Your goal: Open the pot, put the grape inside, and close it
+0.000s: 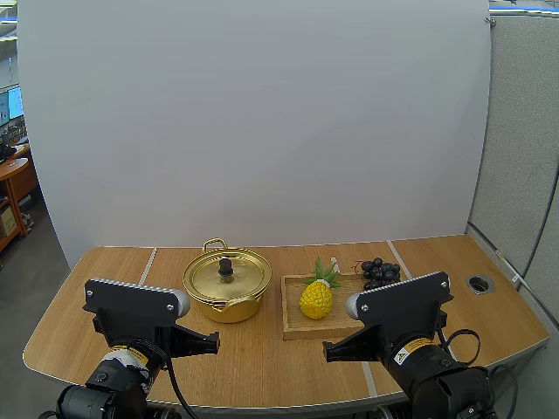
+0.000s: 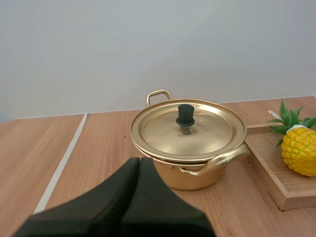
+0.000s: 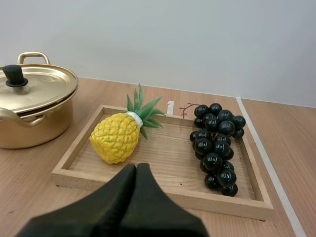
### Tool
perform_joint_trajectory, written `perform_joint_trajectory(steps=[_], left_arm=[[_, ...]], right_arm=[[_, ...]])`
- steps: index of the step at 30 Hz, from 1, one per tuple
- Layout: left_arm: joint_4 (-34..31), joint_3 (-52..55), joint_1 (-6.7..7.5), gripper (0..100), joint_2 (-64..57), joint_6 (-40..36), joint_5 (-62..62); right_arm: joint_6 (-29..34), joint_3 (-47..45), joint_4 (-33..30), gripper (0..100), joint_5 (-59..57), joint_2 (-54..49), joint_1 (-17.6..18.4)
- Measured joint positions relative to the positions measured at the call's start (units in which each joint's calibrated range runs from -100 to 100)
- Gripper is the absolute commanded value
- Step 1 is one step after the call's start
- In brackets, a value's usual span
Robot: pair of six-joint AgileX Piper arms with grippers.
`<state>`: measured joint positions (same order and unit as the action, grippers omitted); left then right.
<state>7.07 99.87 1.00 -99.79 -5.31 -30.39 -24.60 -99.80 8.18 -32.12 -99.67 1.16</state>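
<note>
A gold pot [image 1: 227, 288] [image 2: 190, 148] [image 3: 32, 111] stands on the table with its lid [image 2: 187, 129] on, topped by a black knob [image 2: 185, 114]. A dark bunch of grapes [image 1: 380, 271] [image 3: 217, 145] lies on the right side of a wooden tray [image 1: 297, 327] [image 3: 168, 190]. My left gripper [image 2: 138, 163] is shut on nothing, short of the pot's near side. My right gripper [image 3: 136, 169] is shut too, just before the tray's front rim. In the high view both arms [image 1: 144, 327] [image 1: 402, 327] sit near the table's front edge.
A yellow toy pineapple [image 1: 317, 297] [image 3: 118, 136] [image 2: 298, 148] lies on the tray's left side, between pot and grapes. A round cable hole [image 1: 479, 283] is at the table's right. White tape lines [image 2: 61, 165] [image 3: 266, 158] run across the wood.
</note>
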Motion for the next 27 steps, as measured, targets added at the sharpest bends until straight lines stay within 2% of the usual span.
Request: perform_joint_trajectory(steps=[7, 27], left_arm=[[0.0, 0.0, 0.0, 0, 0.0, 0.0, 0.0], [0.0, 0.0, 0.0, 0, 0.0, -0.2, -0.2]], right_arm=[[0.0, 0.0, 2.5, 0, 0.0, 0.0, 0.0], [0.0, 0.0, 1.1, 0, 1.4, 0.0, 0.0]])
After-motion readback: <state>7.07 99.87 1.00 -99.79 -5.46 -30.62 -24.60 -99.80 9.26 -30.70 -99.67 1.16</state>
